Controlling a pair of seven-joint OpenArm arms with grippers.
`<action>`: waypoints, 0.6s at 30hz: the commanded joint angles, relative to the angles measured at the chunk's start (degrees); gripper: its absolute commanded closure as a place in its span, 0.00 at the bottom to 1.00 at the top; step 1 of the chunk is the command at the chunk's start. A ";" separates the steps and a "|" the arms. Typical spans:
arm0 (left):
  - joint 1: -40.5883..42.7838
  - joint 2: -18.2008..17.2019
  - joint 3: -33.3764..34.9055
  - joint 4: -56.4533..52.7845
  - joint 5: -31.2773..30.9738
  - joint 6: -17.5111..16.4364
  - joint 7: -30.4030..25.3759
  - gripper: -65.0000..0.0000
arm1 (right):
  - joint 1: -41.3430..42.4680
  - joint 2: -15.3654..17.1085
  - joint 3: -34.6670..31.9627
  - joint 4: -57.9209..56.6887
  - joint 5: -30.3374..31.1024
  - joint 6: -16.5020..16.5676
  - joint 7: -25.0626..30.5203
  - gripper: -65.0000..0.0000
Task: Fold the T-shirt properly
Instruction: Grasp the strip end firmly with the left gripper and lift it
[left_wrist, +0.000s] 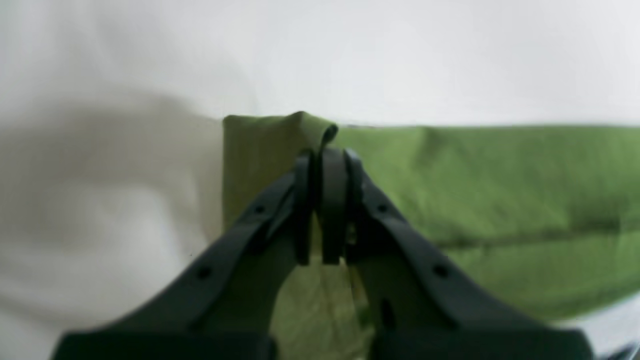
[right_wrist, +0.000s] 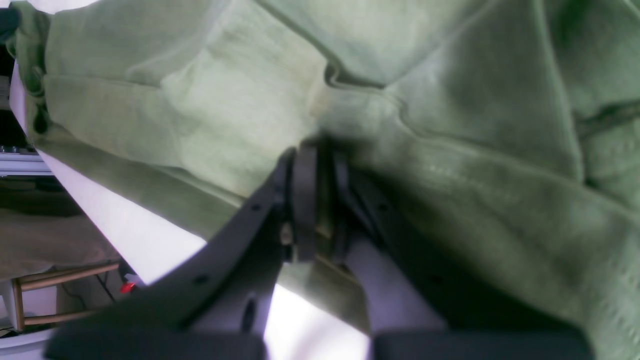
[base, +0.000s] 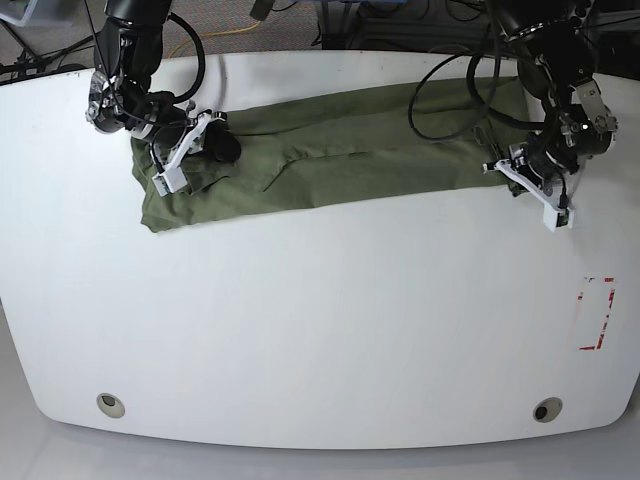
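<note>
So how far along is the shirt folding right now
Done: the T-shirt already lies as a long narrow band across the far side of the table, so a lengthwise fold looks made. In hand: the left gripper is shut on one end's corner, and the right gripper pinches fabric at the other end. Left: probably bringing the ends together into a compact fold.

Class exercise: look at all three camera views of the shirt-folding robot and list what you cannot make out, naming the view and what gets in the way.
- Base view: the left gripper jaws, hidden behind its own wrist and cables.
- Base view: the right gripper jaws, masked by its dark body.
- Right wrist view: which part of the T-shirt is pinched; folds crowd the frame.
- Left wrist view: the T-shirt runs off the right edge; the whole picture is blurred.
</note>
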 joint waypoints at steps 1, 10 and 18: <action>-0.13 -0.55 0.10 1.91 -0.20 -3.37 1.56 1.00 | 0.33 0.53 0.17 0.39 -1.28 -0.14 -0.83 0.95; -0.13 -0.47 0.28 3.85 -0.20 -18.23 4.28 1.00 | 0.33 0.53 0.17 0.39 -1.28 -0.14 -0.92 0.95; -0.13 -0.38 5.38 3.85 -0.29 -24.95 4.37 1.00 | 0.33 0.44 0.17 0.39 -1.28 -0.14 -0.92 0.95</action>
